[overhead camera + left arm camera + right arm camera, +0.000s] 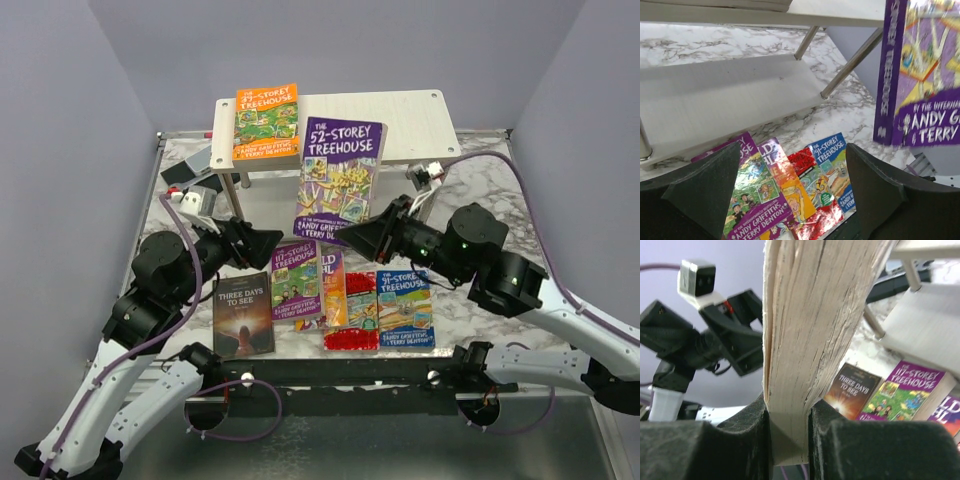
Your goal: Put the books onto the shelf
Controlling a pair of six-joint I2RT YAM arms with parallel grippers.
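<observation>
The shelf [400, 125] stands at the back, and an orange Treehouse book [266, 123] lies on the left of its top board. My right gripper [348, 233] is shut on the lower edge of the purple 52-Storey Treehouse book [340, 175], holding it upright in front of the shelf. In the right wrist view its pads [747, 435] clamp the page block [815, 315]. My left gripper [268, 246] is open and empty, just left of that book [925, 75]. Below it lie a dark brown book [243, 313], a purple one [296, 280], a Roald Dahl [333, 288], a red one [352, 315] and a blue one [405, 308].
A flat grey-black device [193, 160] lies on the marble table beside the shelf's left legs. The shelf's lower board [725, 95] and slanted metal legs [852, 62] are close ahead of the left gripper. Purple cables loop along both arms. Grey walls enclose the table.
</observation>
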